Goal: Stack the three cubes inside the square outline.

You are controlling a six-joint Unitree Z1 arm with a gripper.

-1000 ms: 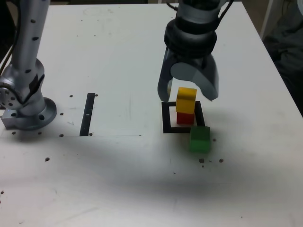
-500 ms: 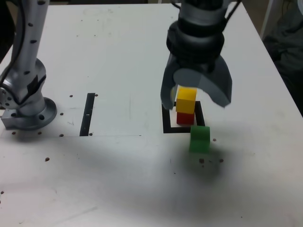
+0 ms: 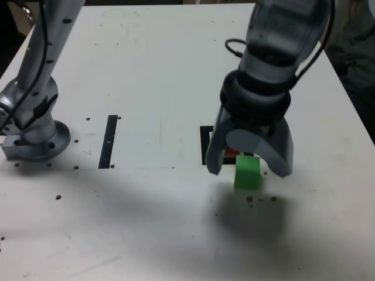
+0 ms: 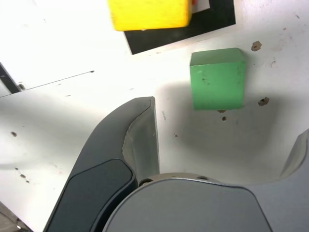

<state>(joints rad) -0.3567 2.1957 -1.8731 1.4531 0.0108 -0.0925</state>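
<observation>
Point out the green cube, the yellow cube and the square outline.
Green cube [image 4: 217,86]: wrist view, on its large face.
Yellow cube [image 4: 149,13]: wrist view, on the part inside the picture.
Square outline [image 3: 205,146]: exterior view, on its black side toward the exterior view's left.

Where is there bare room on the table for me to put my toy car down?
In the exterior view there is a wide bare patch between the narrow black strip and the square outline, and another along the near edge. It's crowded around the outline, where the gripper hangs open over the green cube.
</observation>
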